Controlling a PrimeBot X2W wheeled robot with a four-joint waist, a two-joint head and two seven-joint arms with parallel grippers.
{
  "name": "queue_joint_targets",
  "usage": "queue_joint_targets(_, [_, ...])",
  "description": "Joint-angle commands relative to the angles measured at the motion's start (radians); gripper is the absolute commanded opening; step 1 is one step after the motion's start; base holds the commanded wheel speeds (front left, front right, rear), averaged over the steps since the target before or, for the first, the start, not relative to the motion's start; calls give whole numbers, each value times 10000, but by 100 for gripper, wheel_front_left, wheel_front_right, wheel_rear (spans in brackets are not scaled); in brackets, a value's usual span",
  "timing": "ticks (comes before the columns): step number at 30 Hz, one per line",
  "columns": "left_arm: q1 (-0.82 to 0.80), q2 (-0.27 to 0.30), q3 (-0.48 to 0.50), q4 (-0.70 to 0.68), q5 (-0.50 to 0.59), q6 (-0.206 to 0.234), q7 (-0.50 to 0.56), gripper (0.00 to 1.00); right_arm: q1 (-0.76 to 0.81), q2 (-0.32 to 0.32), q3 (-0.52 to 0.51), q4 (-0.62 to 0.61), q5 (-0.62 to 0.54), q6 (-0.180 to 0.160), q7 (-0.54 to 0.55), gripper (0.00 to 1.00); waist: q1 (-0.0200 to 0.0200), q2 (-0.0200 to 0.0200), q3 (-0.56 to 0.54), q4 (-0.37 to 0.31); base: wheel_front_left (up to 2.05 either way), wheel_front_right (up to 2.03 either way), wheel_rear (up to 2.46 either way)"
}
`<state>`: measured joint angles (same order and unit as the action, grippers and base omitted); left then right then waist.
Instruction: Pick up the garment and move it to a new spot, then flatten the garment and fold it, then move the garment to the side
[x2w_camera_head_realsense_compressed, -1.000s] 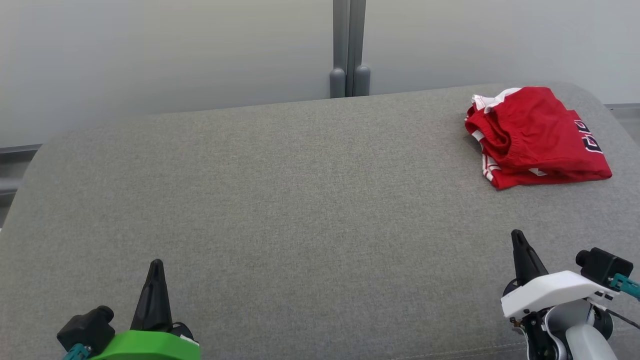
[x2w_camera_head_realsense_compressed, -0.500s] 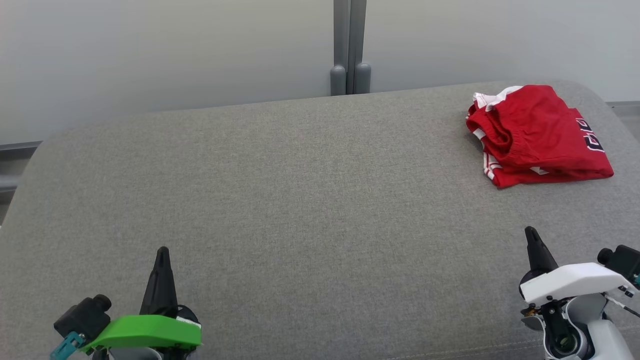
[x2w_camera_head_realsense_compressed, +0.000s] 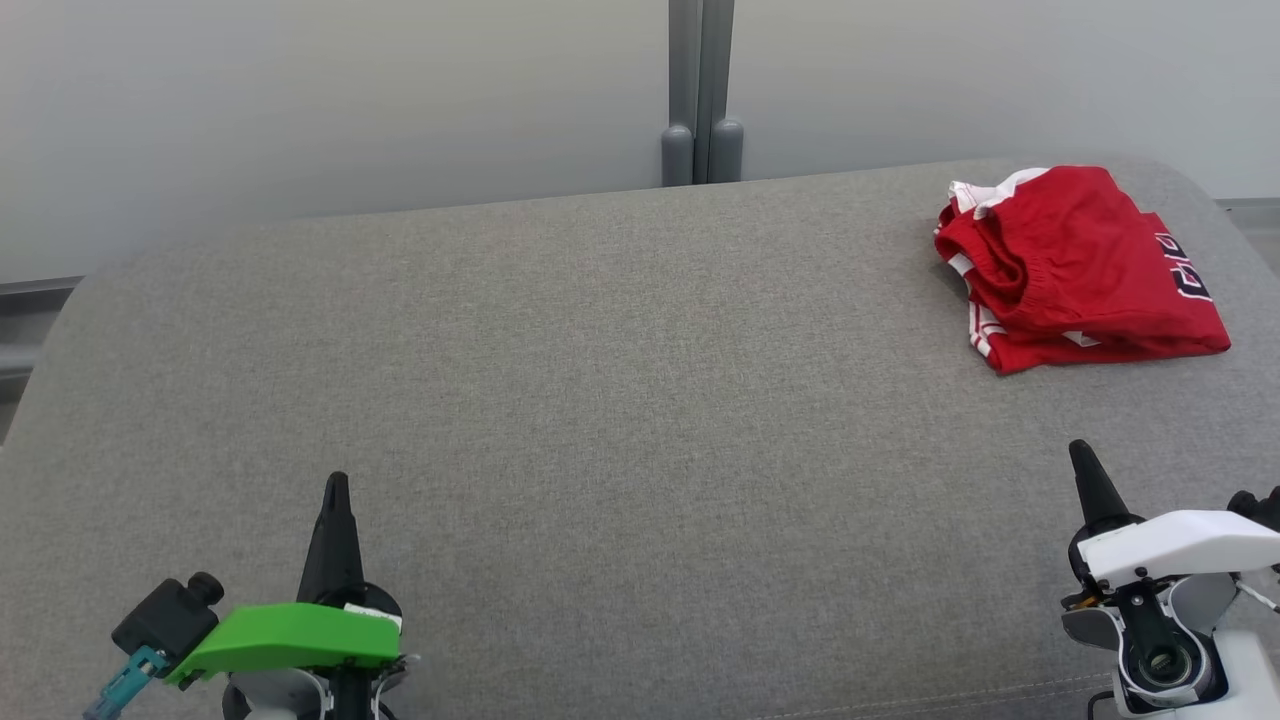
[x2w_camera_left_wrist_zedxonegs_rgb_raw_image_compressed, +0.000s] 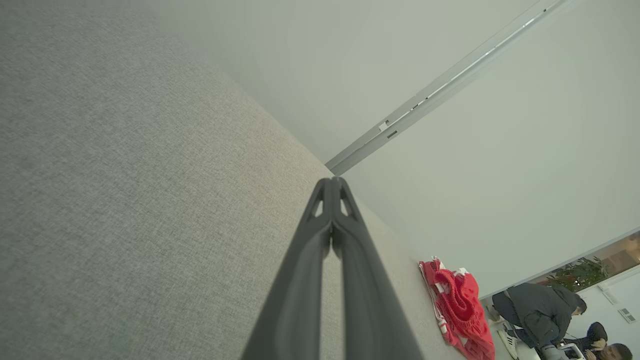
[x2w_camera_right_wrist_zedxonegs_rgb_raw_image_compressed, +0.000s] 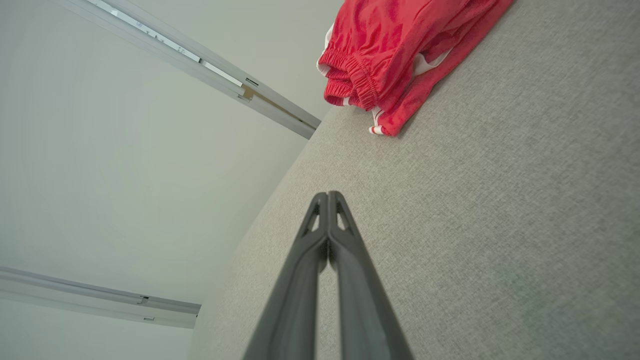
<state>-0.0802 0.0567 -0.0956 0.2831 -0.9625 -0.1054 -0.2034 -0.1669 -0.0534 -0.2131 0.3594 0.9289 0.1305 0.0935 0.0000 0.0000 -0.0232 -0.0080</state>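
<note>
Left gripper (x2w_camera_head_realsense_compressed: 337, 482), at the lower left of the head view above its green housing (x2w_camera_head_realsense_compressed: 290, 635), has both dark fingers (x2w_camera_left_wrist_zedxonegs_rgb_raw_image_compressed: 305, 280) pressed together along their length, tips meeting, nothing between them; it hangs over bare grey upholstered surface (x2w_camera_head_realsense_compressed: 620, 380). Compared with a second ago, its tip stands higher in the head view and slightly further toward the middle, and more of the green housing has come into view. At the lower right, the right gripper (x2w_camera_head_realsense_compressed: 1080, 448) is likewise closed to a single point and empty, as its own wrist view confirms; since the earlier frame it has shifted toward the right edge, its white housing (x2w_camera_head_realsense_compressed: 1180, 535) now partly cut off there. Red garment (x2w_camera_head_realsense_compressed: 1075, 265) with white trim and dark lettering lies folded into a compact bundle at the far right corner of the surface, well apart from both grippers, nearer the right one, elastic waistband facing the middle. Its place on the surface is unchanged; the small drift of garment and grey post (x2w_camera_head_realsense_compressed: 700, 100) together reflects camera movement. Behind the surface stands a pale wall (x2w_camera_head_realsense_compressed: 300, 100). A seated person (x2w_camera_left_wrist_zedxonegs_rgb_raw_image_compressed: 537, 307) appears at the lower right of the left wrist view, beyond the garment
</note>
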Motion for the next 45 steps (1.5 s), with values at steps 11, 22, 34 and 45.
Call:
queue_joint_targets(11, [-658, 21, -226, 180, -1650, -92, 98, 0, -424, -152, -473, 53, 1432, 3, 600, 0, 0, 0, 59, 13, 0, 0, 0])
queue_joint_targets(22, [-954, 5, -393, 345, -2761, -117, 167, 0, -565, -188, -776, 154, 2404, 3, 1018, 0, 0, 0, 109, 24, 0, 0, 0])
queue_joint_targets(34, [-1269, -13, -583, 574, -4074, -177, 249, 0, -719, -246, -1133, 274, 3560, 3, 1514, 0, 0, 0, 173, 38, 0, 0, 0])
queue_joint_targets(45, [-1518, -29, -740, 732, -5054, -208, 311, 0, -828, -295, -1398, 363, 4450, 3, 1889, 0, 0, 0, 228, 50, 0, 0, 0])
